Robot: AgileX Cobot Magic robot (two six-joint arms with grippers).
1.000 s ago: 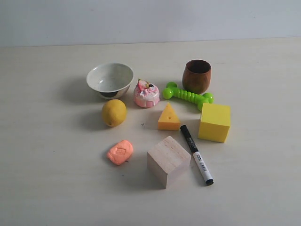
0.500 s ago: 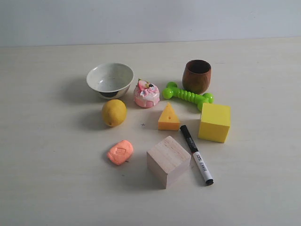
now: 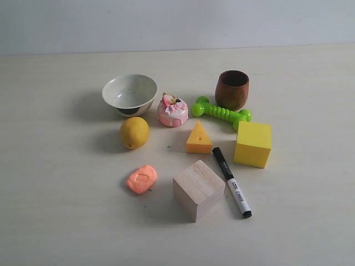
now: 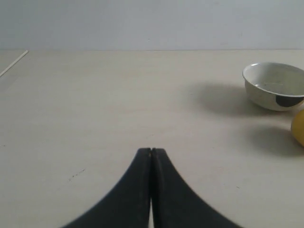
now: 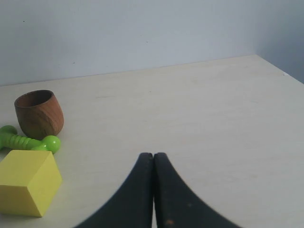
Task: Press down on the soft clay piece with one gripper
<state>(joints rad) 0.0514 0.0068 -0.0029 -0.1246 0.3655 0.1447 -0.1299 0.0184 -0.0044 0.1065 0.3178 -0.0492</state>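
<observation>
The soft clay piece (image 3: 142,179), dented on top, lies toward the near edge of the table (image 3: 55,221), beside the wooden block (image 3: 198,189) and apart from the lemon (image 3: 135,132). The left gripper (image 4: 151,151) and the right gripper (image 5: 153,154) both have their jaws pressed together, holding nothing.

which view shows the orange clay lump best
The exterior view: the soft clay piece lies whole and unobstructed, rectangular dent facing up, beside the wooden block. Neither wrist view shows it: the left one catches the bowl and an edge of the lemon, the right one the wooden cup and yellow block.
</observation>
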